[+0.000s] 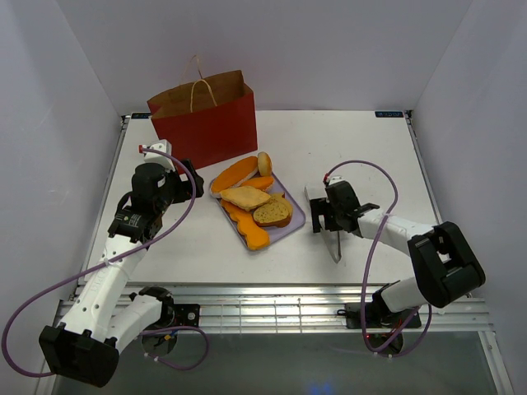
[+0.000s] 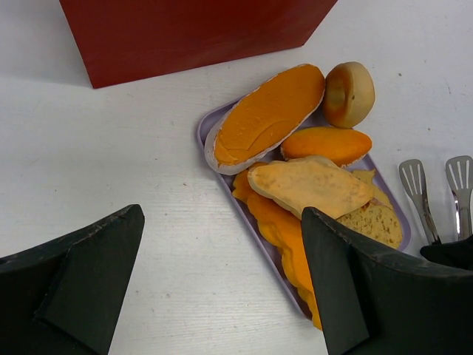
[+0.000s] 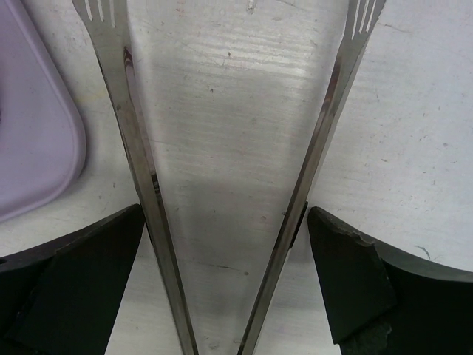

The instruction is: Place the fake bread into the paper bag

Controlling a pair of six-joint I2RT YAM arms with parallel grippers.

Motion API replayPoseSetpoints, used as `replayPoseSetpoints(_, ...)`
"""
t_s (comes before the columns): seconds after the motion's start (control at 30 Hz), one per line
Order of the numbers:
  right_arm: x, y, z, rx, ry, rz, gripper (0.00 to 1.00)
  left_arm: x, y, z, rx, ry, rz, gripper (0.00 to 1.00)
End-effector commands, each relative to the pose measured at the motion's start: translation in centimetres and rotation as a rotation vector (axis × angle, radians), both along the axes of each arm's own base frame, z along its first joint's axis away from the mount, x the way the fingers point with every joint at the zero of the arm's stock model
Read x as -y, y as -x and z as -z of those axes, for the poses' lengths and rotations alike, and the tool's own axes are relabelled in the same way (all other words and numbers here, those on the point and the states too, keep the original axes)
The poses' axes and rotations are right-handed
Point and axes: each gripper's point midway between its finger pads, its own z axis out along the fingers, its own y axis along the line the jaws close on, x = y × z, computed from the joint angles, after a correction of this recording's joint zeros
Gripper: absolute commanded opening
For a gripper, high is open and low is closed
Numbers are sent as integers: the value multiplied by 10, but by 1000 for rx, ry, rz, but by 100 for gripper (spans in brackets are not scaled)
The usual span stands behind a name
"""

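Both spread wide: left gripper (image 2: 222,288) empty above the bare table (image 2: 111,163), right gripper (image 3: 225,288) straddling the tongs (image 3: 133,148), a finger outside each arm, no squeeze evident. Just beyond, centre of the top view: fake bread (image 1: 251,197) heaped on the lavender tray (image 1: 290,227), seemingly every piece. Further off, upper left: paper bag (image 1: 206,127) upright, mouth open. Looks barely begun; gripping the tongs, then lifting and bagging each piece, all yet to do.
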Motion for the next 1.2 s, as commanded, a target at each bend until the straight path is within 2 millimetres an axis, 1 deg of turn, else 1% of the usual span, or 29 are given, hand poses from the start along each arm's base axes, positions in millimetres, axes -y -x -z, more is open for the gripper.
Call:
replayPoseSetpoints(0.0,-4,-7,-3,-1,-20,23,98,3,0,-3,13,-3,21,98)
replayPoseSetpoints(0.43,4,-3,-1,-30,24,45,100,4,1,-6,22,0,25,98)
replayPoseSetpoints(0.57,4,0,1,-45,24,46,94,4,1,-7,25,1,27,98)
replayPoseSetpoints(0.6,4,1,2,-49,25,45,90,4,1,-7,25,0,27,98)
replayPoseSetpoints(0.7,5,2,2,-51,27,46,84,5,2,-7,25,0,29,98)
replayPoseSetpoints(0.77,6,3,1,-50,30,47,82,5,2,-6,23,-1,30,98)
replayPoseSetpoints(0.83,6,2,-4,-39,28,50,79,5,1,-7,27,-1,29,98)
replayPoseSetpoints(0.97,6,-1,-16,-19,22,54,78,4,2,-7,25,-2,28,98)
replayPoseSetpoints(1.17,4,-8,-40,23,9,53,74,3,1,-7,28,-6,21,98)
